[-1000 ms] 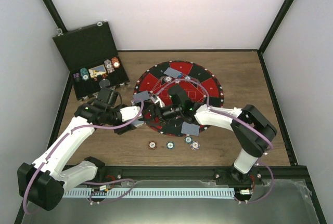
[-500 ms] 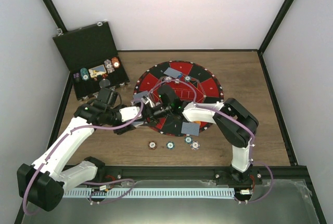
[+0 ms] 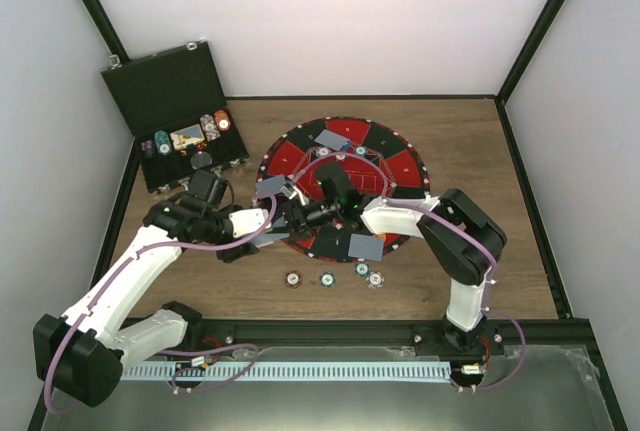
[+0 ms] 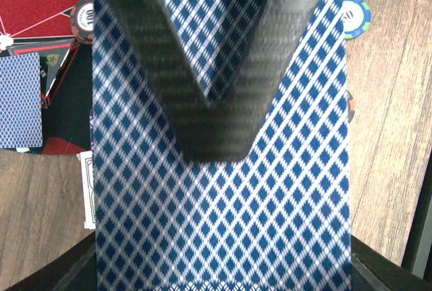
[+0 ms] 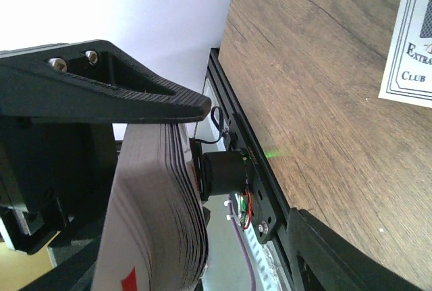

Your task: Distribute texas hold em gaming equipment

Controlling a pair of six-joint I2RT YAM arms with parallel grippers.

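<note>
My left gripper [image 3: 262,228] is shut on a deck of blue-diamond-backed playing cards [image 4: 223,230]; one black finger [image 4: 209,102] lies across the top card. My right gripper [image 3: 292,216] meets it over the mat's left rim. In the right wrist view the deck's edge [image 5: 158,210] sits against the upper finger [image 5: 128,82], and the lower finger [image 5: 337,250] stands well apart, so the jaws are open. Single cards [image 3: 272,185] [image 3: 330,138] [image 3: 366,247] lie on the mat. Several chips [image 3: 327,278] sit in a row on the wood in front.
The round red-and-black mat [image 3: 400,166] fills mid-table. The open black case [image 3: 165,86] stands at the back left with chips [image 3: 210,126] in its tray. A teal chip [image 4: 356,15] and a white printed card [image 5: 412,41] lie on the wood nearby.
The right arm has barely moved and its gripper is still at the deck, with its jaws narrowing. The left gripper has kept its hold and barely moved.
</note>
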